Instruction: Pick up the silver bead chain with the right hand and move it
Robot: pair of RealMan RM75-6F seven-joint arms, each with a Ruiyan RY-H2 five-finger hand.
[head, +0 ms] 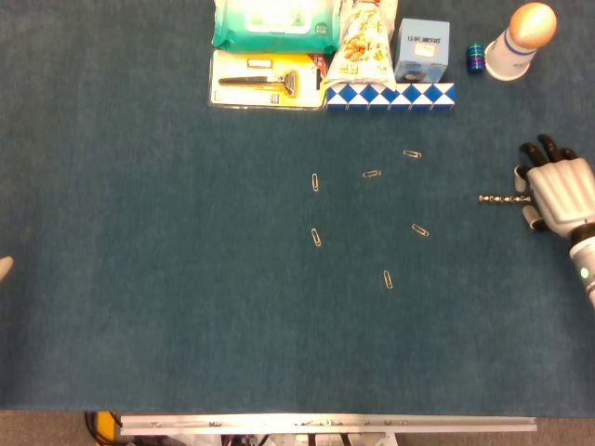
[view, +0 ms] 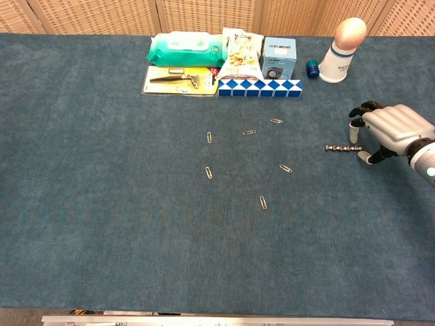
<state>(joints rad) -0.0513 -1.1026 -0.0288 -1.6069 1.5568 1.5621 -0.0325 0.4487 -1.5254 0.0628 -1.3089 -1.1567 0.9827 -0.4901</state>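
Head view — one silver bead chain (head: pixel 494 198) | six paper clips (head: pixel 316 237) | right robot hand (head: pixel 555 190) — fingers spread, holding nothing

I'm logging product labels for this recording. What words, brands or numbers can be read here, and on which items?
None can be read for certain.
Blue box: white label with print, too blurred to read.
Snack bag: print too small to read.
Green wipes pack: white label, illegible.
Razor card: no legible text.

Table (head: pixel 139 279) has soft, fuzzy blue cloth, matt. Bead chain (head: pixel 495 198) & paper clips (head: pixel 388 279) look like shiny metal. Right hand (head: pixel 556 190) is smooth grey w/ black fingers (head: pixel 542 145).
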